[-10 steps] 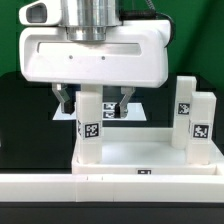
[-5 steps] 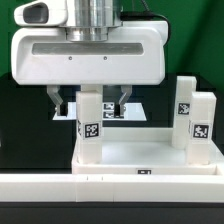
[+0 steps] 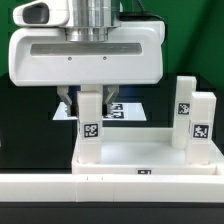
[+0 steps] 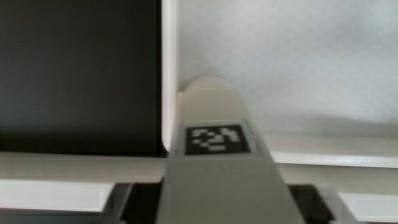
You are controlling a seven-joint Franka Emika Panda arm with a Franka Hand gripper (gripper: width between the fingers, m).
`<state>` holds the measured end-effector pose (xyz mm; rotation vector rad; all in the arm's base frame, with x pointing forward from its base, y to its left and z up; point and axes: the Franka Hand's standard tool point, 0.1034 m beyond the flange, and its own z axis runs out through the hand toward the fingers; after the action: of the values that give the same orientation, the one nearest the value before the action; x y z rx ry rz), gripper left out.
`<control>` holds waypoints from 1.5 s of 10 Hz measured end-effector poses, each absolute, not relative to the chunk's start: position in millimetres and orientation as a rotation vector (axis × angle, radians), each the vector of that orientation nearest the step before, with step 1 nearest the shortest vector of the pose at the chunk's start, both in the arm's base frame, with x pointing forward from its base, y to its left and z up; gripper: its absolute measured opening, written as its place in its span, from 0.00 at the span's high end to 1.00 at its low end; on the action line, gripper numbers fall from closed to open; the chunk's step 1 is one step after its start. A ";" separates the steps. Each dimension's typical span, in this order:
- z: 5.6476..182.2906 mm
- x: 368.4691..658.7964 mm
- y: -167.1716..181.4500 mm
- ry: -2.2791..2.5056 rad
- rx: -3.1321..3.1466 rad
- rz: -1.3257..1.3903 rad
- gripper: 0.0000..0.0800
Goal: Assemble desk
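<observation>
Gripping a square-section leg (image 3: pixel 90 118): the pincer (image 3: pixel 90 101).

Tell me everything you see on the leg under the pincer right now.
The leg is a white, plastic-looking square-section post, standing upright on the desk top near its corner on the exterior view's left. A black-and-white tag sits on its facing side. The pincer straddles its upper end, fingers against both sides.
</observation>
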<state>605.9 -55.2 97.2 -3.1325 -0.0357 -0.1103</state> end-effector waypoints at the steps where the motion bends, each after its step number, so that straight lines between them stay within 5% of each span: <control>1: 97.2 605.9 -55.2 -0.022 -3.132 -0.110 0.64; 13: 97.2 597.6 -70.3 0.794 -3.032 -0.092 0.61; 15: 96.6 597.3 -70.4 0.794 -3.032 -0.091 0.32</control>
<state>597.3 -70.4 96.6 -3.0325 0.7942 -0.0910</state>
